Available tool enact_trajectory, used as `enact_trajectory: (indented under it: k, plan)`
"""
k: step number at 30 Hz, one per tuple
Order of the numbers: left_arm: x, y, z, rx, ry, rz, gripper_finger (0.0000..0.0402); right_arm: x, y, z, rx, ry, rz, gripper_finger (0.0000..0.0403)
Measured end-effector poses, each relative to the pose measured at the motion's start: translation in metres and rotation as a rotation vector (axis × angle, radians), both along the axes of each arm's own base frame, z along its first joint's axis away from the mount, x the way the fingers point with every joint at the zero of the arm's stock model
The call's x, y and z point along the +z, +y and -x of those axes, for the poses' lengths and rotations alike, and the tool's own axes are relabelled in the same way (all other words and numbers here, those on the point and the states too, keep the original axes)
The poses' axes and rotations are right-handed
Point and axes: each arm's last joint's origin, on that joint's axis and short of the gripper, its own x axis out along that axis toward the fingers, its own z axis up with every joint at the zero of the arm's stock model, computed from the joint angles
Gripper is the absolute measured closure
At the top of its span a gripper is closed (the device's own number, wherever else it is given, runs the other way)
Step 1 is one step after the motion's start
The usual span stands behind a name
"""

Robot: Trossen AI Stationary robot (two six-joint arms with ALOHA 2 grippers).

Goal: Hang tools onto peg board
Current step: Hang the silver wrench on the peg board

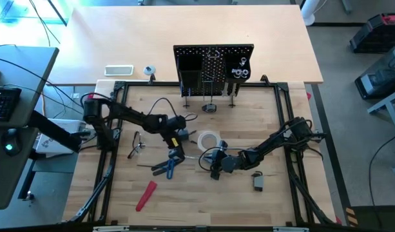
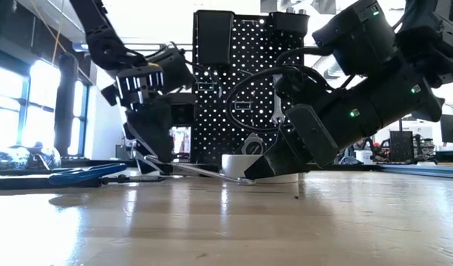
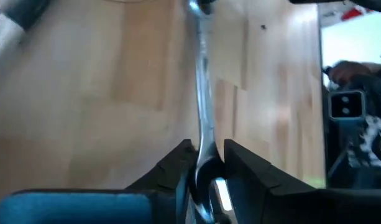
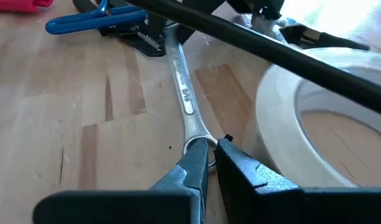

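A silver wrench [image 4: 181, 87] spans between my two grippers on the wooden table, and the right one is shut on it while the left is still closing. My left gripper [image 1: 176, 154] is at one end and my right gripper [image 1: 214, 169] at the ring end. Just behind the wrench, a white tape roll [image 1: 208, 138] lies flat on the table. Blue-handled pliers [image 1: 165, 166], a red-handled tool [image 1: 145, 195] and a small tape measure [image 1: 257, 182] also lie on the table. The black peg board [image 1: 213, 64] stands upright at the far edge. My left gripper is closing on the wrench's end [image 3: 206, 163] between its two fingers, which slant down and lie along the shaft. In the low view that end [image 2: 146, 158] is lifted a little off the table. My right gripper pinches the rim of the wrench's ring end [image 4: 195, 144] between its fingertips, slanting down from the table's right side, in line with the shaft. In the low view this end [image 2: 244, 179] sits low, at the table top.
Another small tool [image 1: 136, 145] lies to the left of the left arm. The black frame rails [image 1: 284, 103] run round the work area. Bare wood lies along the near edge, right of the red tool.
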Motion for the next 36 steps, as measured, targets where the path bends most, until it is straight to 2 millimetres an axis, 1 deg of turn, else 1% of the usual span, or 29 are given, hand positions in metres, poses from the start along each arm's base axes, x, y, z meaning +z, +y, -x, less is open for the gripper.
enact_trajectory:
  k: [4, 9, 10, 16, 23, 30, 33, 36]
  plan:
    - [-0.005, -0.005, -0.012, -0.087, -0.003, 0.019, 0.0332, 0.000, 0.000, 0.000, -0.002, 0.000, 0.001, 0.0375]
    - [-0.007, -0.009, -0.017, -0.157, -0.020, 0.039, 0.0386, 0.000, 0.000, 0.000, 0.000, -0.003, -0.001, 0.0375]
    - [-0.006, -0.009, -0.018, -0.164, -0.018, 0.041, 0.0391, 0.000, 0.000, 0.000, 0.002, -0.004, -0.002, 0.0375]
    - [-0.004, -0.009, -0.019, -0.232, -0.033, 0.034, 0.0401, 0.000, 0.000, 0.000, -0.006, -0.002, 0.004, 0.0375]
    - [-0.004, -0.013, -0.019, -0.259, -0.045, 0.047, 0.0400, 0.000, -0.001, 0.000, -0.025, -0.010, 0.025, 0.0375]
    - [-0.003, -0.013, -0.019, -0.245, -0.031, 0.060, 0.0401, 0.001, -0.001, -0.001, -0.013, -0.011, 0.010, 0.0375]
    - [-0.003, -0.016, -0.019, -0.244, -0.022, 0.065, 0.0394, 0.001, -0.001, -0.001, -0.010, -0.012, -0.001, 0.0375]
    - [-0.003, -0.018, -0.019, -0.246, -0.019, 0.063, 0.0375, 0.001, -0.001, -0.001, -0.010, -0.013, -0.002, 0.0375]
